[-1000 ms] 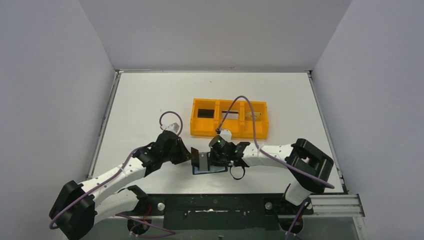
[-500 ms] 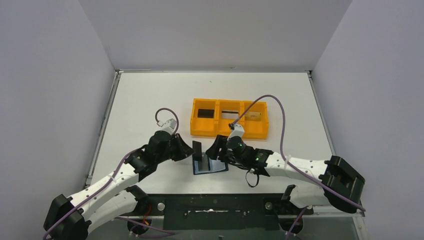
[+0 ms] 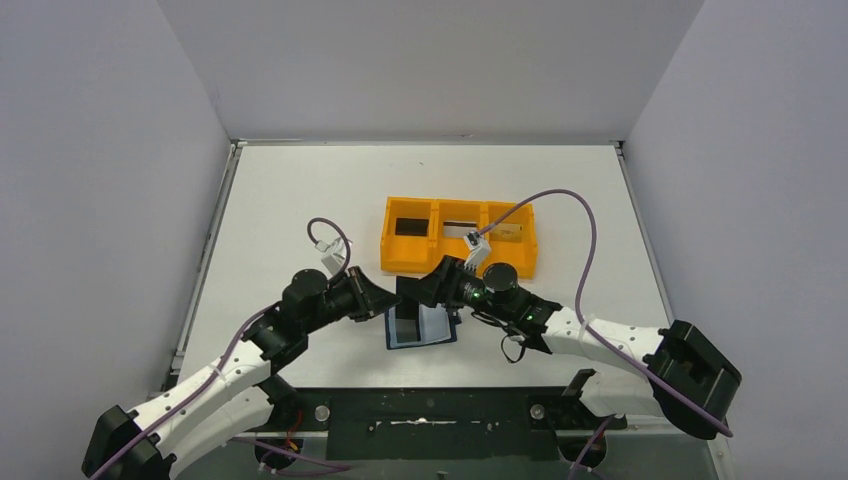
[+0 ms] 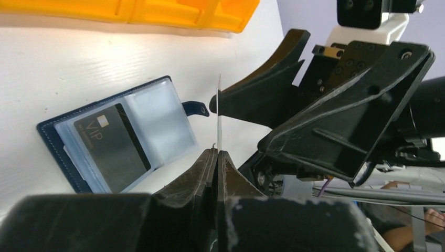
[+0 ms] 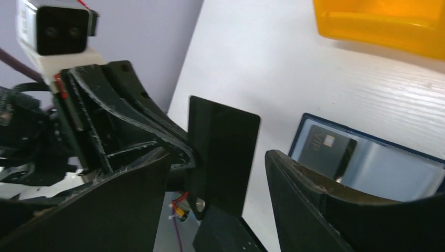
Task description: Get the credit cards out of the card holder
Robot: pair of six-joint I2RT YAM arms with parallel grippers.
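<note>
The card holder (image 3: 432,327) is a navy wallet lying open on the table, with a black VIP card (image 4: 112,144) in its left clear pocket. My left gripper (image 4: 216,152) is shut on a black credit card (image 5: 223,152) and holds it upright above the wallet; in the left wrist view the card (image 4: 219,113) shows edge-on. My right gripper (image 5: 218,157) is open, with one finger on each side of that card and not touching it. From above, the card (image 3: 408,290) stands between the left gripper (image 3: 388,303) and the right gripper (image 3: 432,290).
An orange three-compartment tray (image 3: 460,262) stands just behind the grippers, with dark and pale flat items in its compartments. Its edge shows in the left wrist view (image 4: 131,13) and in the right wrist view (image 5: 383,23). Purple cables loop over both arms.
The left gripper has lifted the black card up and away from the wallet. The right arm moved up, and its open gripper now straddles the card.
</note>
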